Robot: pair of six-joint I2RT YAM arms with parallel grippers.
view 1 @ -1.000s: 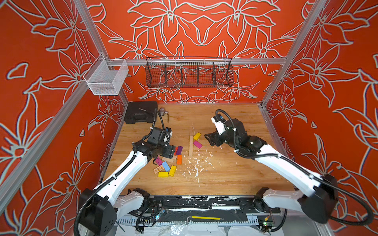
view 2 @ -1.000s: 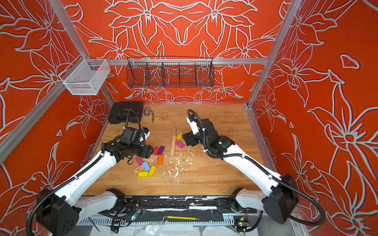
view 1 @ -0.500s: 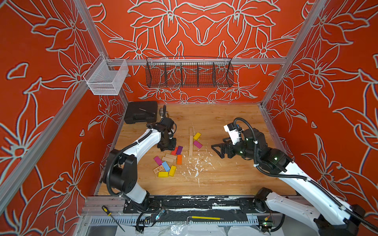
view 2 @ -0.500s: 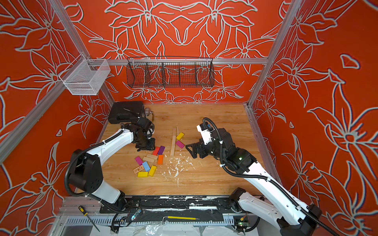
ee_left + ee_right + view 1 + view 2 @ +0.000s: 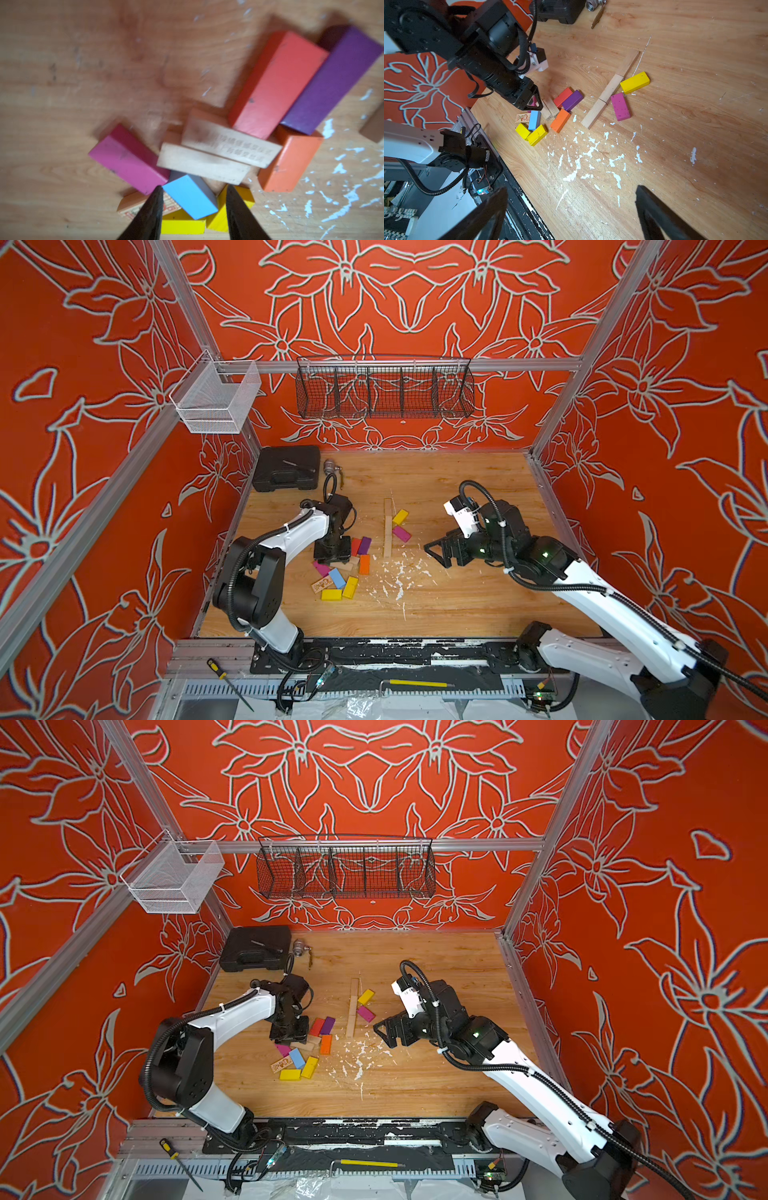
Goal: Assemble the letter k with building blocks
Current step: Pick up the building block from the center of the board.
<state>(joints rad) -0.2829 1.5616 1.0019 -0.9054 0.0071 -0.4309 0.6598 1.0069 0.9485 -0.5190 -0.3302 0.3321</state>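
Left gripper (image 5: pixel 193 188) hangs over the heap of building blocks (image 5: pixel 340 572), lower centre-left in both top views, its jaws partly apart and clamping nothing. The right gripper (image 5: pixel 434 552), centre-right, gapes wide and empty. Mid-frame lies a plain wooden stem (image 5: pixel 388 526) with a yellow block (image 5: pixel 400 516) and a magenta block (image 5: pixel 402 534) just beside it. The planks look light, stiff and smooth-painted, so they may slip. They seem best pinched across the narrow width at mid-length. From above, the arm hides part of the heap. The left wrist view is blurred, and one plain plank's (image 5: pixel 230 145) print is unreadable.
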